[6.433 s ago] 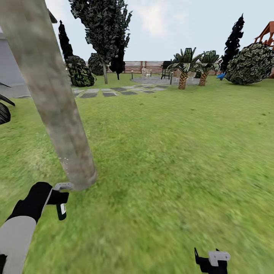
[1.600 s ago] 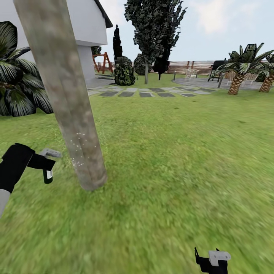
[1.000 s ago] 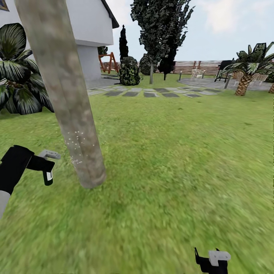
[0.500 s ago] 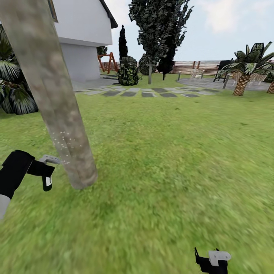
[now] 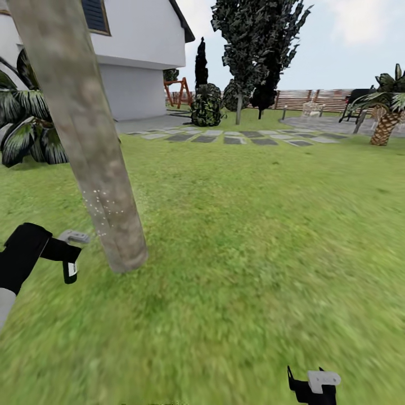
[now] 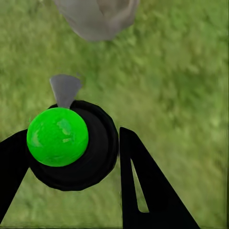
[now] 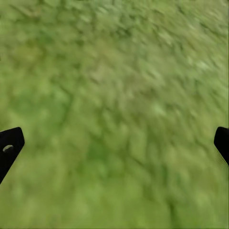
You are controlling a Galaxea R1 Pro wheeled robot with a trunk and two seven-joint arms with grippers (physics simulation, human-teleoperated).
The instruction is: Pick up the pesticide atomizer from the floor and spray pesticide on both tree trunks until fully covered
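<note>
The left gripper (image 5: 66, 254) clamps the atomizer (image 5: 71, 269) just beside the trunk (image 5: 90, 152), near its base, where white spray specks (image 5: 102, 205) dot the bark. The right gripper (image 7: 114, 143) hangs wide apart above lawn (image 5: 253, 236), well away from the trunk.

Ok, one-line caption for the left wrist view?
Left end effector holding the pesticide atomizer over grass, nozzle toward the tree trunk.
</note>
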